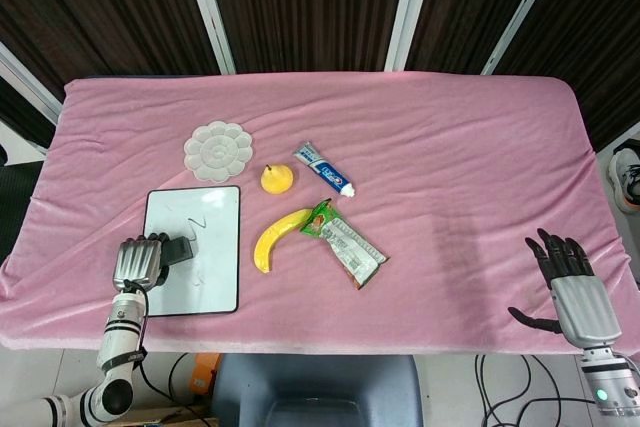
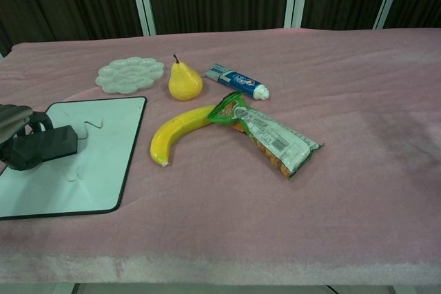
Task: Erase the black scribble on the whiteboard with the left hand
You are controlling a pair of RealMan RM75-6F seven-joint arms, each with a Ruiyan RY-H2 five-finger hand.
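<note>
The whiteboard (image 1: 205, 247) (image 2: 96, 163) lies at the table's left front, with a thin black scribble (image 1: 193, 219) (image 2: 91, 124) on its upper half and fainter marks lower down. My left hand (image 1: 140, 261) (image 2: 15, 125) holds a black eraser (image 1: 178, 250) (image 2: 47, 144) pressed on the board's left side, just below the scribble. My right hand (image 1: 570, 277) hovers open off the table's right front corner, seen only in the head view.
A white palette (image 1: 218, 150), a pear (image 1: 277, 178), a toothpaste tube (image 1: 325, 169), a banana (image 1: 272, 238) and a snack packet (image 1: 345, 243) lie to the right of and behind the board on the pink cloth (image 1: 460, 167).
</note>
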